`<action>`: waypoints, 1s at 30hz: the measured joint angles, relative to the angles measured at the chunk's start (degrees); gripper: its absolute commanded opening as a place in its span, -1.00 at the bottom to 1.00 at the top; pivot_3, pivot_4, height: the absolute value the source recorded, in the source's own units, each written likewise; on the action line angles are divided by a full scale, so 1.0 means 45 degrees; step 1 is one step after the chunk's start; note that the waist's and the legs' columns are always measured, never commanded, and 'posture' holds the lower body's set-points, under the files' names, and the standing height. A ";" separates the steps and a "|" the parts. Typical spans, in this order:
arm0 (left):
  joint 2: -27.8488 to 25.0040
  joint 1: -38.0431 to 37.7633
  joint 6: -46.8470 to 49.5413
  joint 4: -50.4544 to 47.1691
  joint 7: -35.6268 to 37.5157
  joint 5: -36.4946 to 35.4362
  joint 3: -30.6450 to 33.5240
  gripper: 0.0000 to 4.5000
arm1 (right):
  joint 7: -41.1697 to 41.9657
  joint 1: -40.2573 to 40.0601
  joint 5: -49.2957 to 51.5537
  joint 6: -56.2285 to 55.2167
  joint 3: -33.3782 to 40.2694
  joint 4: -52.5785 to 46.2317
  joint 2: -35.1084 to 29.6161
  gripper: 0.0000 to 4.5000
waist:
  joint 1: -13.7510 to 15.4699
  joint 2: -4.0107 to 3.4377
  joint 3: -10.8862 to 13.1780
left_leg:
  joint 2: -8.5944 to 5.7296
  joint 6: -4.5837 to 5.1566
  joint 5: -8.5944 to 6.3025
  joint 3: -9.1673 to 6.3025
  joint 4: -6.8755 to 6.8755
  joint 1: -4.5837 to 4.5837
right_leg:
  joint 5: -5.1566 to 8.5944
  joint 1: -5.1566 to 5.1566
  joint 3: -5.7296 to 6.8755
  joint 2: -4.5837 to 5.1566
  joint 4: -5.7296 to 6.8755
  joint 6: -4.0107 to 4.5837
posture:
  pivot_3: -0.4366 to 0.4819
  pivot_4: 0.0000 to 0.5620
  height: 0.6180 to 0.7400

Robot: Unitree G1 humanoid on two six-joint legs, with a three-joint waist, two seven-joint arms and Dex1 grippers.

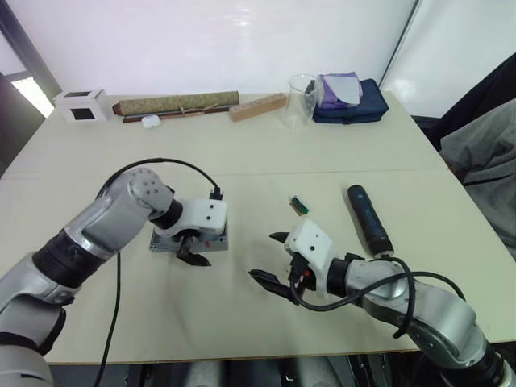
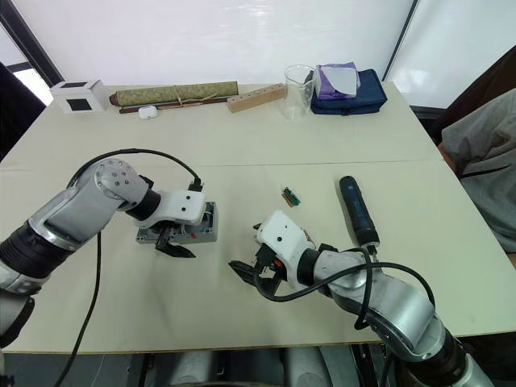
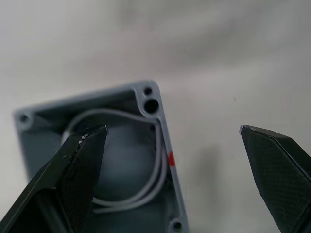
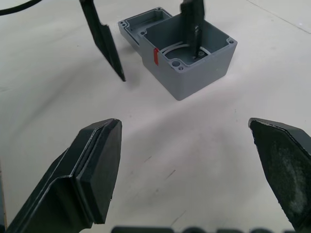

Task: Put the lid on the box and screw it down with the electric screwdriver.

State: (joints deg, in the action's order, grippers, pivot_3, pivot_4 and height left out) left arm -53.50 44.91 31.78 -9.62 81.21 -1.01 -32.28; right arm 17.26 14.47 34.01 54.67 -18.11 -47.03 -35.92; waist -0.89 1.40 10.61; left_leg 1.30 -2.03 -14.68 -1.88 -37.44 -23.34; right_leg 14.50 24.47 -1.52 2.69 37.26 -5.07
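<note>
Under the left gripper sits the open box, lid just left of it

On the worktop the box stands mouth up, white wire coiled inside and a red mark on its rim; the lid lies flat, touching its far side as the right wrist view shows it. Left jaws are spread wide, one finger dipping into the box, the other outside its wall. The left arm is plainly nearer the lid. The right gripper, jaws also wide and empty, faces the box across bare worktop. The screwdriver lies well apart on the robot's right, long axis running away from the robot, nearer the right arm
</note>
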 measured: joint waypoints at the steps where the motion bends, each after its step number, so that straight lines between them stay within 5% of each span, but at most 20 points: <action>1: -0.0033 -0.0025 0.0089 -0.0036 0.0041 0.0001 0.0013 0.98 | 0.0027 -0.0003 -0.0027 0.0004 0.0012 0.0000 0.0000 1.00 | 0.0005 0.0000 0.0000 | 0.0000 0.0000 0.0000 0.0001 0.0001 0.0001 | 0.0000 0.0000 0.0000 0.0001 0.0000 0.0000 | -0.05 -0.47 1.00; 4: -0.0062 -0.0073 0.0309 -0.0139 0.0175 -0.0007 0.0018 0.98 | 0.0141 0.0003 -0.0154 0.0003 0.0078 0.0008 0.0006 1.00 | 0.0024 0.0000 0.0000 | 0.0000 0.0000 0.0000 0.0000 0.0000 0.0000 | 0.0000 0.0000 0.0000 0.0001 0.0000 0.0000 | -0.05 -0.47 1.00; 7: -0.0018 -0.0074 0.0382 -0.0150 0.0193 -0.0009 0.0020 0.66 | 0.0243 0.0027 -0.0312 0.0002 0.0083 0.0038 0.0085 1.00 | 0.0018 0.0000 0.0000 | 0.0000 0.0000 0.0000 0.0000 0.0000 0.0001 | 0.0000 0.0000 0.0000 0.0000 0.0001 0.0000 | -0.05 -0.47 1.00; 16: 0.0340 -0.0114 -0.0330 0.0479 -0.0119 0.0570 -0.0008 -0.99 | 0.0419 0.0394 -0.0718 0.0091 0.0090 0.0234 0.0416 1.00 | 0.0015 0.0000 0.0000 | 0.0000 0.0000 0.0000 0.0000 0.0000 0.0001 | 0.0000 0.0000 0.0000 -0.0001 0.0005 0.0000 | -0.05 -0.47 1.00; 30: 0.1355 0.0696 -0.0854 0.1310 0.0708 0.0664 0.0151 -0.99 | 0.1619 -0.0691 0.0102 0.0616 0.1488 -0.0410 -0.0489 1.00 | 0.0089 0.0002 0.0001 | -0.0001 0.0002 -0.0001 -0.0003 -0.0036 -0.0017 | -0.0002 -0.0003 0.0010 0.0005 0.0009 -0.0001 | -0.05 -0.47 1.00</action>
State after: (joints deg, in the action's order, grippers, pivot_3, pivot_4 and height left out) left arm -47.40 48.04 27.93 -3.72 84.39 1.98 -31.60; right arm 24.55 11.36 34.47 57.45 -11.42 -48.88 -38.12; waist -0.49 1.41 10.61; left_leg 1.29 -2.02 -14.69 -1.90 -37.60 -23.42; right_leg 14.49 24.46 -1.47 2.71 37.30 -5.08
